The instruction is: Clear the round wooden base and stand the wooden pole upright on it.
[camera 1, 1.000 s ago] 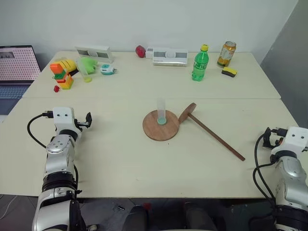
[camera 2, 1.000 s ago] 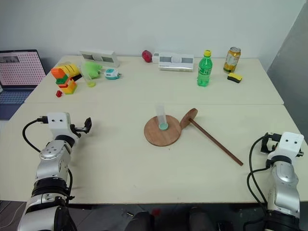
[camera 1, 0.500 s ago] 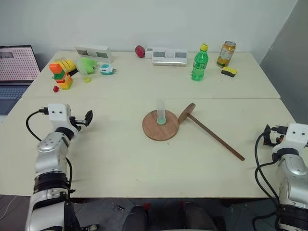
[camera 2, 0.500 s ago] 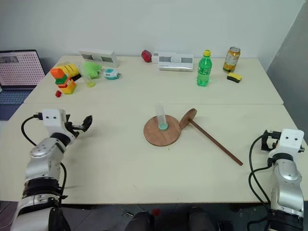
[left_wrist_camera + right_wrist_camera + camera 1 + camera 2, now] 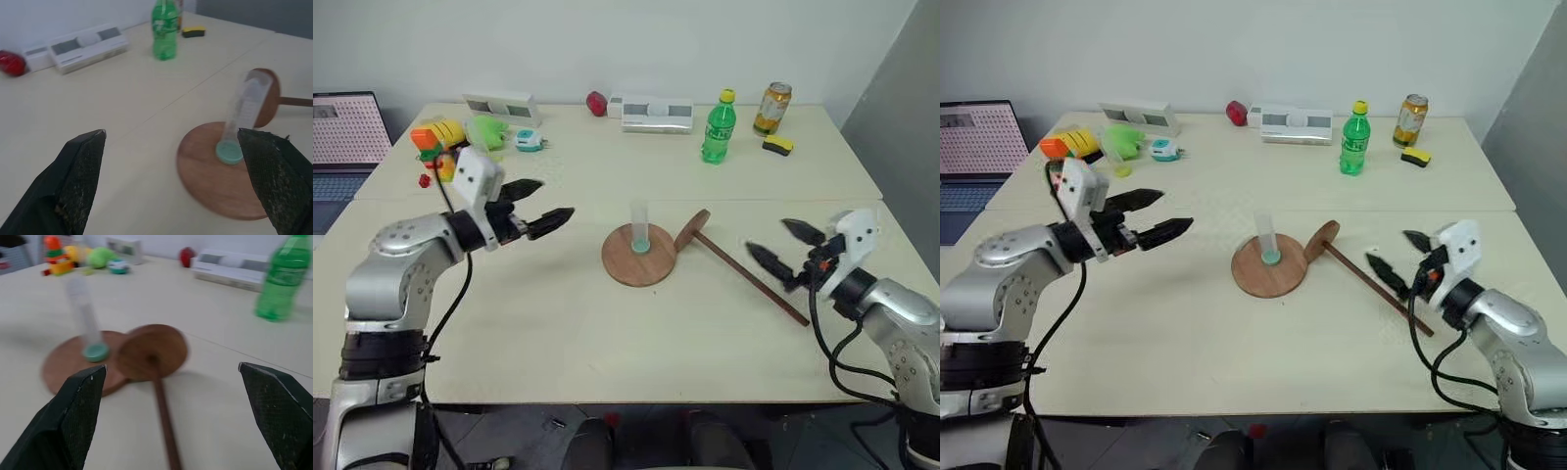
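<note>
Base: the flat, thin, reddish-brown round wooden base (image 5: 639, 257) lies near the middle of the desk (image 5: 558, 323), well in from every edge.
On the base: a clear plastic tube with a green bottom (image 5: 640, 227) stands upright on it, toward its far side, so the base is not yet cleared.
Pole: the long, thin, dark-brown wooden pole (image 5: 749, 278) lies flat, its small round end disc (image 5: 693, 230) tipped up and touching the base's rim, its shaft running toward the desk's near right corner.
Handling, tube: looks light and top-heavy, probably slick; I would pinch it low on the wall, just above the green bottom.
Handling, pole: stiff and light by the look of it; likely best taken on the shaft close to the disc, since the small foot may topple easily.
Left gripper (image 5: 542, 204): fingers spread wide, empty, raised above the desk left of the base, pointing at the tube.
Right gripper (image 5: 783, 246): fingers spread wide, empty, raised well clear of the pole's shaft.
</note>
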Controlling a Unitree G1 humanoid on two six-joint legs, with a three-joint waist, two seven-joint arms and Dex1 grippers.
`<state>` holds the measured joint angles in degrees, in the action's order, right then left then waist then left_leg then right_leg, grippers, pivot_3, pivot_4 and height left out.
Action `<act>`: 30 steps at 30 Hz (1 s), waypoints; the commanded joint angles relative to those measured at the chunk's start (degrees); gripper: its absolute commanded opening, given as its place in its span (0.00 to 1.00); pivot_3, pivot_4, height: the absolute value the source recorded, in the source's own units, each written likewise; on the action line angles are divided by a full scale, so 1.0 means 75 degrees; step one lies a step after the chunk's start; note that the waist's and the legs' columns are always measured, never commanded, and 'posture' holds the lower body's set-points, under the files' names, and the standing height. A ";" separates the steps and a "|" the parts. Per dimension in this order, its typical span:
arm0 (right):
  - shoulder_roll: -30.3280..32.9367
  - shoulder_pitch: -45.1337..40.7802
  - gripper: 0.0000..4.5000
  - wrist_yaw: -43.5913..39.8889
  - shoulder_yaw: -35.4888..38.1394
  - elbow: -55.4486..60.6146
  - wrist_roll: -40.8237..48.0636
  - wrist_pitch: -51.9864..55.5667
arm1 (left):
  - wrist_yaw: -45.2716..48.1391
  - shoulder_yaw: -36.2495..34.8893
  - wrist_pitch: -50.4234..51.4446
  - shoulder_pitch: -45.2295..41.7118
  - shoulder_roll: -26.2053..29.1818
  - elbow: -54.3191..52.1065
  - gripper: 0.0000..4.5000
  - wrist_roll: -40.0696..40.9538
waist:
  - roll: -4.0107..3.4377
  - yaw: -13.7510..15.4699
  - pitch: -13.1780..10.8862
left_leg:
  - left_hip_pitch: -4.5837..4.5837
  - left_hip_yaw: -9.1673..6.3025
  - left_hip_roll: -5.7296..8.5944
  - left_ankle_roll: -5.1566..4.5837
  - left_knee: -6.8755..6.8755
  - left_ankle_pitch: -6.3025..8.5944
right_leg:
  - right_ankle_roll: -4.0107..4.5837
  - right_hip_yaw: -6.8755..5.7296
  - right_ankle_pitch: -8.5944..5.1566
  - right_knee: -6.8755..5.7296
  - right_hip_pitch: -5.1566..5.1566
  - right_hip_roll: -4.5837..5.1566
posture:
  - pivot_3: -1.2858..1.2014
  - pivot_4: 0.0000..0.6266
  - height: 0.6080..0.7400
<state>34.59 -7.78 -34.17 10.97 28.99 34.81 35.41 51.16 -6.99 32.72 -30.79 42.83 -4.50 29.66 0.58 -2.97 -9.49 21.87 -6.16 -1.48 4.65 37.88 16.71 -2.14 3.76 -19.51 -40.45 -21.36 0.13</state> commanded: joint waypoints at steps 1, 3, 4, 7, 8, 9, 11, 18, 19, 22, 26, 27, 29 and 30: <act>0.0109 -0.0127 1.00 -0.0206 -0.0348 0.0681 0.0183 0.0060 | 0.0259 0.0269 0.0207 -0.0278 -0.0144 -0.0423 1.00 0.0235 | 0.0002 0.0005 -0.0001 | 0.0001 0.0000 0.0000 -0.0001 0.0000 0.0000 | 0.0000 -0.0001 0.0000 0.0003 0.0000 0.0000 | 0.52 0.24 1.00; -0.0074 -0.0219 1.00 -0.0074 -0.0684 0.0803 0.0138 0.0080 | 0.0262 0.0566 0.0007 -0.0425 -0.0427 -0.0294 1.00 0.0066 | 0.0003 0.0008 -0.0002 | 0.0003 -0.0003 -0.0001 -0.0001 0.0000 0.0001 | 0.0000 -0.0004 0.0000 0.0008 0.0000 0.0000 | 0.52 0.24 1.00; -0.0178 -0.0260 1.00 -0.0004 -0.0863 0.0849 0.0076 0.0040 | 0.0292 0.0759 -0.0160 -0.0464 -0.0569 -0.0186 1.00 -0.0091 | 0.0004 0.0009 -0.0002 | 0.0004 -0.0001 0.0000 -0.0001 -0.0001 0.0001 | 0.0000 -0.0002 0.0000 0.0008 0.0000 0.0000 | 0.52 0.24 1.00; -0.0332 -0.0300 1.00 0.0118 -0.1114 0.0981 -0.0071 -0.0040 | 0.0426 0.1026 -0.0447 -0.0494 -0.0814 0.0016 1.00 -0.0314 | 0.0005 0.0011 -0.0003 | 0.0004 -0.0002 0.0001 -0.0001 0.0002 0.0001 | 0.0000 -0.0002 0.0000 0.0008 0.0000 0.0000 | 0.52 0.24 1.00; -0.0364 -0.0308 1.00 0.0160 -0.1136 0.1018 -0.0087 -0.0044 | 0.0456 0.1050 -0.0484 -0.0508 -0.0869 0.0064 1.00 -0.0318 | 0.0007 0.0012 -0.0004 | 0.0003 -0.0002 0.0001 -0.0001 0.0002 0.0000 | 0.0000 -0.0002 0.0000 0.0008 0.0001 0.0000 | 0.52 0.24 1.00; -0.0408 -0.0323 1.00 0.0236 -0.1158 0.1113 -0.0068 -0.0032 | 0.0497 0.1129 -0.0634 -0.0546 -0.0933 0.0197 1.00 -0.0417 | 0.0010 0.0015 -0.0006 | 0.0006 -0.0002 0.0001 -0.0001 0.0001 0.0000 | 0.0000 -0.0003 0.0000 0.0011 -0.0002 0.0000 | 0.52 0.24 1.00; -0.0484 -0.0399 1.00 0.0375 -0.1193 0.1251 -0.0039 0.0011 | 0.0489 0.1198 -0.0851 -0.0680 -0.1076 0.0531 1.00 -0.0578 | 0.0011 0.0021 -0.0007 | 0.0009 -0.0004 0.0000 0.0000 0.0001 0.0000 | 0.0000 -0.0006 0.0000 0.0015 -0.0003 0.0000 | 0.52 0.24 1.00; -0.0646 -0.0558 1.00 0.0852 -0.1243 0.1848 0.0256 0.0389 | 0.0717 0.1433 -0.1549 -0.1005 -0.1599 0.1403 1.00 -0.0977 | 0.0011 0.0033 -0.0007 | 0.0011 -0.0006 0.0002 0.0000 0.0001 0.0000 | 0.0000 -0.0008 0.0000 0.0017 -0.0002 0.0001 | 0.52 0.24 1.00; -0.0648 -0.0555 1.00 0.0889 -0.1241 0.1884 0.0269 0.0418 | 0.0721 0.1447 -0.1610 -0.1046 -0.1673 0.1490 1.00 -0.1015 | 0.0012 0.0033 -0.0006 | 0.0012 -0.0007 0.0002 0.0000 0.0001 0.0000 | 0.0000 -0.0009 0.0000 0.0017 -0.0002 0.0001 | 0.52 0.24 1.00; -0.0632 -0.0501 1.00 0.1049 -0.1190 0.2038 0.0339 0.0539 | 0.0793 0.1470 -0.1731 -0.1181 -0.1889 0.1763 1.00 -0.1023 | 0.0013 0.0034 -0.0007 | 0.0013 -0.0009 0.0002 0.0000 0.0002 0.0000 | 0.0000 -0.0011 0.0001 0.0018 -0.0002 0.0002 | 0.52 0.24 1.00; -0.0631 -0.0511 1.00 0.1250 -0.1133 0.2119 0.0419 0.0649 | 0.0891 0.1506 -0.1962 -0.1384 -0.2052 0.2120 0.86 -0.1190 | 0.0014 0.0033 -0.0007 | 0.0015 -0.0010 0.0003 0.0000 0.0003 0.0000 | 0.0000 -0.0012 0.0001 0.0018 -0.0002 0.0002 | 0.52 0.24 1.00; -0.0640 -0.0518 1.00 0.1318 -0.1114 0.2133 0.0428 0.0673 | 0.0899 0.1506 -0.1993 -0.1454 -0.2096 0.2214 0.80 -0.1215 | 0.0014 0.0032 -0.0007 | 0.0015 -0.0011 0.0003 0.0000 0.0003 0.0000 | 0.0000 -0.0013 0.0001 0.0018 -0.0001 0.0002 | 0.52 0.24 1.00; -0.0644 -0.0534 1.00 0.1405 -0.1095 0.2150 0.0459 0.0706 | 0.0922 0.1511 -0.2062 -0.1584 -0.2181 0.2400 0.71 -0.1261 | 0.0014 0.0031 -0.0007 | 0.0014 -0.0010 0.0004 -0.0001 0.0003 0.0000 | 0.0000 -0.0012 0.0001 0.0018 -0.0001 0.0002 | 0.52 0.24 1.00; -0.0643 -0.0553 1.00 0.1438 -0.1079 0.2140 0.0470 0.0715 | 0.0934 0.1534 -0.2117 -0.1653 -0.2245 0.2524 0.67 -0.1307 | 0.0014 0.0030 -0.0007 | 0.0015 -0.0010 0.0004 -0.0001 0.0003 0.0000 | 0.0000 -0.0012 0.0001 0.0018 -0.0001 0.0002 | 0.52 0.24 1.00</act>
<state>30.04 -11.27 -24.16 1.14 42.70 37.29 40.87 57.83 4.46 18.34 -41.43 26.54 13.85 20.29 0.69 -2.75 -9.55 21.98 -6.24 -1.45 4.65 37.90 16.72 -2.14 3.67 -19.51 -40.31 -21.38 0.15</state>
